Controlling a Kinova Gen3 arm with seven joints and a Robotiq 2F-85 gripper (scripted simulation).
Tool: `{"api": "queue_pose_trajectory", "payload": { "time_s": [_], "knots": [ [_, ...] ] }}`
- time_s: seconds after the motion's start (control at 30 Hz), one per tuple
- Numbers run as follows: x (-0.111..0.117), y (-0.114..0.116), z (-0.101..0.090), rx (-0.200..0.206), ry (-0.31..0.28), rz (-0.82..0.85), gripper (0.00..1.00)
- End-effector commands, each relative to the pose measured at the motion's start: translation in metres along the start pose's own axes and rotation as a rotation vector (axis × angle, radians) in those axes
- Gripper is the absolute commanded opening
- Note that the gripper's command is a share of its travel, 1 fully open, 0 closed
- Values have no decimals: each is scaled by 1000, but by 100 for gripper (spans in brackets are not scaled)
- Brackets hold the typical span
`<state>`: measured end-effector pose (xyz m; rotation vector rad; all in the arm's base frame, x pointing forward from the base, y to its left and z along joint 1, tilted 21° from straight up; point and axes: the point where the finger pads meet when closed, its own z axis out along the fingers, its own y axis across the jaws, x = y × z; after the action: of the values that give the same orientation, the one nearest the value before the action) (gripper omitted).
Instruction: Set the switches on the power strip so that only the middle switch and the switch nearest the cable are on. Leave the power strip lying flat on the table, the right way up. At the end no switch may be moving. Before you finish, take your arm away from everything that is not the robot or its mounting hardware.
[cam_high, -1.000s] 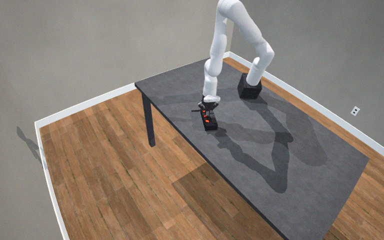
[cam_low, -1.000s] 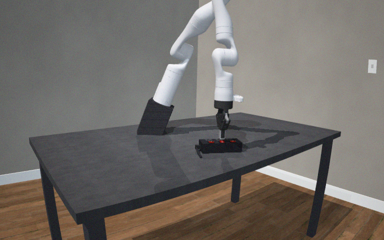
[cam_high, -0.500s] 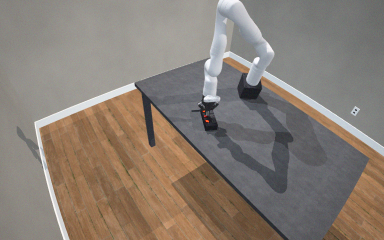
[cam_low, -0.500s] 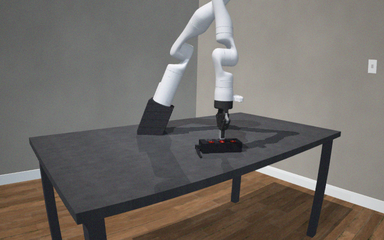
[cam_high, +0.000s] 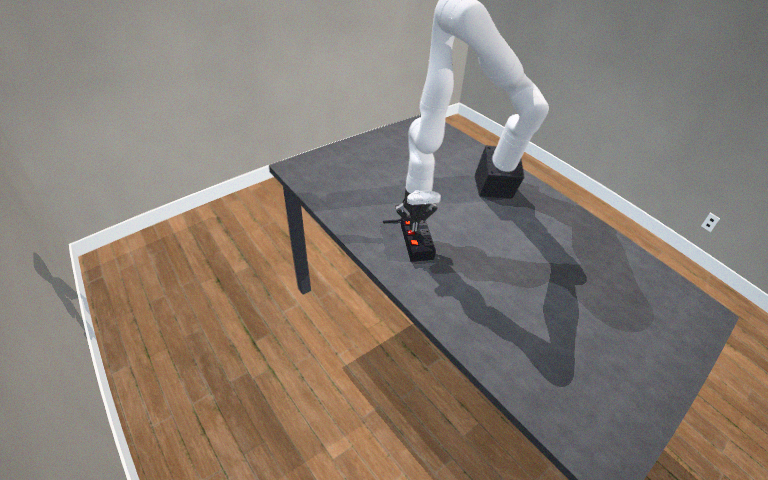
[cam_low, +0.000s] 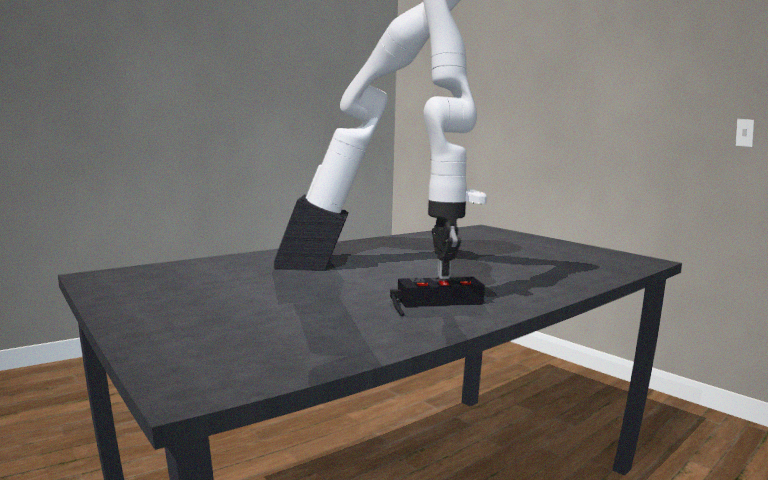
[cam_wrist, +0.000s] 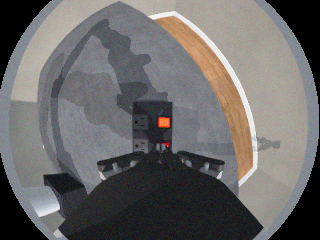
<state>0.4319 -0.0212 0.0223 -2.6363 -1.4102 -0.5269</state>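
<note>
In the exterior view, the dark wedge-shaped arm base (cam_low: 310, 240) stands at the left on the grey table (cam_low: 226, 339), well apart from the power strip (cam_low: 441, 291). The white arm (cam_low: 447, 164) rises from it, bends over and comes straight down over the strip. The short black cable stub (cam_low: 397, 302) sticks out from the strip's left end and lies on the table top. The strip lies flat, right way up, near the table's middle, its long axis running left to right in this view, cable end to the left. Three red switches sit in a row along its top: the cable-end switch (cam_low: 421, 283), the middle switch (cam_low: 443, 282) and the far switch (cam_low: 464, 281). The gripper (cam_low: 444, 270) points straight down with its fingers fully closed on nothing, the tips right at the middle switch; contact cannot be told. From the wrist view, the far switch glows bright orange beyond the closed fingertips. On the right wall hangs a white wall plate (cam_low: 744, 132).
</note>
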Motion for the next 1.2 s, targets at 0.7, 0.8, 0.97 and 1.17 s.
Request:
{"api": "queue_pose_trajectory", "payload": {
  "time_s": [0.7,0.8,0.97,1.17],
  "knots": [
    [-1,1,10,-2,-1,10,0],
    [-1,1,11,-2,0,10,0],
    [-1,1,11,-2,0,9,0],
    [-1,1,11,-2,0,9,0]
  ]
}}
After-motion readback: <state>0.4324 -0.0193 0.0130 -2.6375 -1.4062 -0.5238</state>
